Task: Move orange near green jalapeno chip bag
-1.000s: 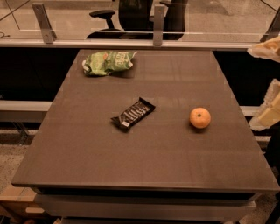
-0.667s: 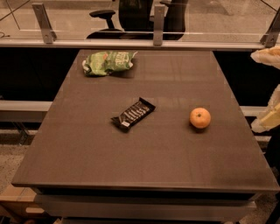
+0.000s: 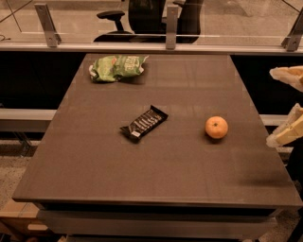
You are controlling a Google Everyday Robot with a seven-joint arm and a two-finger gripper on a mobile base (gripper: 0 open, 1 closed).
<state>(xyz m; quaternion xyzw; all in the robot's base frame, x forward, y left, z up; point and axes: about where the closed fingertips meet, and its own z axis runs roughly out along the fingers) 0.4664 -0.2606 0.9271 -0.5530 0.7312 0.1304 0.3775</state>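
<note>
- One desk (image 3: 189,179), a flat dark grey-brown square top, carrying three loose items.
- One orange (image 3: 216,127), a small round fruit with smooth, slightly shiny skin. It rests on the right half of the desk, about midway between the front and back edges, and touches nothing else.
- One green jalapeno chip bag (image 3: 117,67), a wrinkly light-green foil snack pouch with white lettering. It lies flat near the far left corner, well apart from the orange. What is inside it cannot be told.
- One long black candy bar wrapper (image 3: 144,123) with pale print, lying at a slant near the desk's centre, between bag and fruit. What it holds cannot be seen.
- One tool (image 3: 271,107), with two cream-coloured fingers (image 3: 288,74) spread wide apart. It is open, at the right edge of the view, beyond the desk's right side, near the orange but not touching it.
- One black office chair (image 3: 142,14), behind the glass barrier beyond the far edge.
</note>
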